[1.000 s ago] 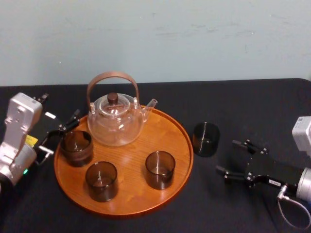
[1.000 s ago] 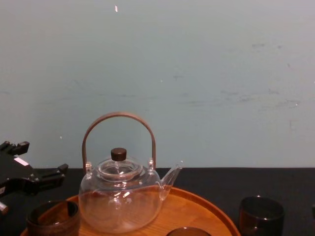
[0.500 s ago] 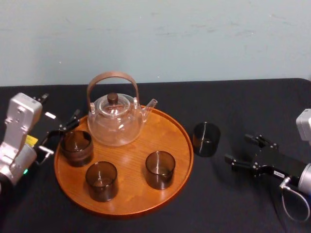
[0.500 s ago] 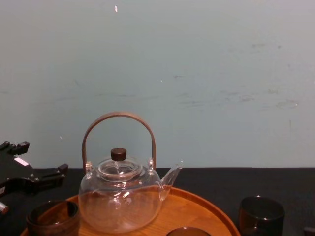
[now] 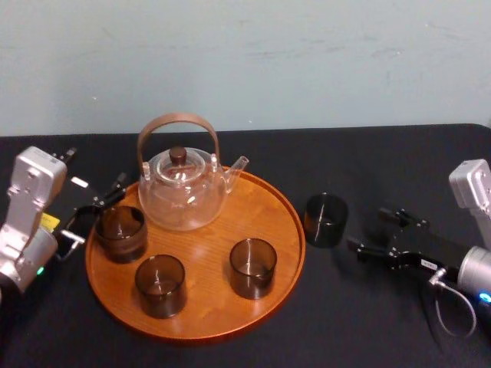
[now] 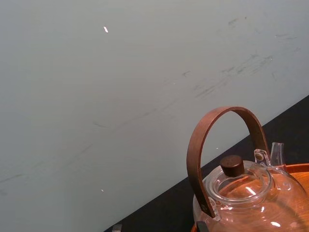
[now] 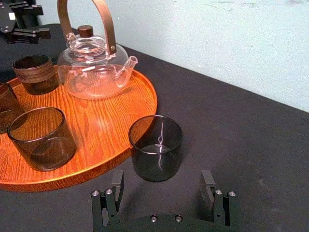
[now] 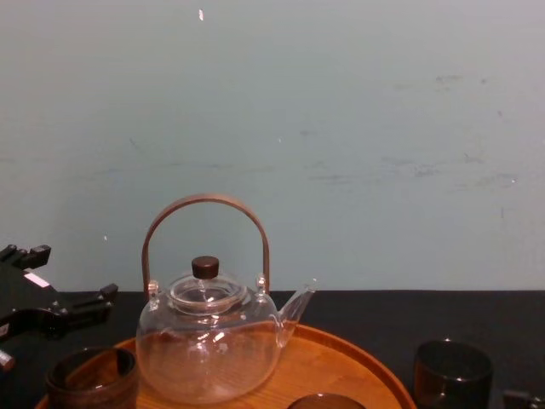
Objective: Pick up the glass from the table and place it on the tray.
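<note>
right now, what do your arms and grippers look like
Silver-grey arms, black two-finger grippers. The left gripper has a white tag; its arm a yellow label and green light. The right gripper has a white label, a looped grey cable, a blue light.

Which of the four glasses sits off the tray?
The glass on the table, right of the tray, just ahead of the open right claw. The other three stand on the tray; the left claw is beside its left rim.

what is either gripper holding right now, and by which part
Nothing is held. The right gripper is open just short of the glass on the table, not touching it; the left gripper sits open beside the tray.
</note>
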`<move>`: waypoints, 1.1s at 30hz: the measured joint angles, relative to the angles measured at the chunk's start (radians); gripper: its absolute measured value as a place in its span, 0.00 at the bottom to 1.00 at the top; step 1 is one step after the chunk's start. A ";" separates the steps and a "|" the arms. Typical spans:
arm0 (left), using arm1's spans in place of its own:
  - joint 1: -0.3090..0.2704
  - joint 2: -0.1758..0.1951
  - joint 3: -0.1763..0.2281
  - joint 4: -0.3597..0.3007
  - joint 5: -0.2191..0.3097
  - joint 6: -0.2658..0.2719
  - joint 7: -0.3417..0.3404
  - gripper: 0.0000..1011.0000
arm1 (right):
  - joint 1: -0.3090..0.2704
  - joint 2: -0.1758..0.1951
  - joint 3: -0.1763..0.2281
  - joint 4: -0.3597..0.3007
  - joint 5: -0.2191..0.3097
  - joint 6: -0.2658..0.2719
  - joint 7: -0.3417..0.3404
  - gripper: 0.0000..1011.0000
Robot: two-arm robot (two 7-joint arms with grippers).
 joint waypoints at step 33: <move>0.000 0.000 0.000 0.000 0.000 0.000 0.000 0.99 | 0.180 -0.088 -0.101 0.160 -0.063 0.027 0.048 0.99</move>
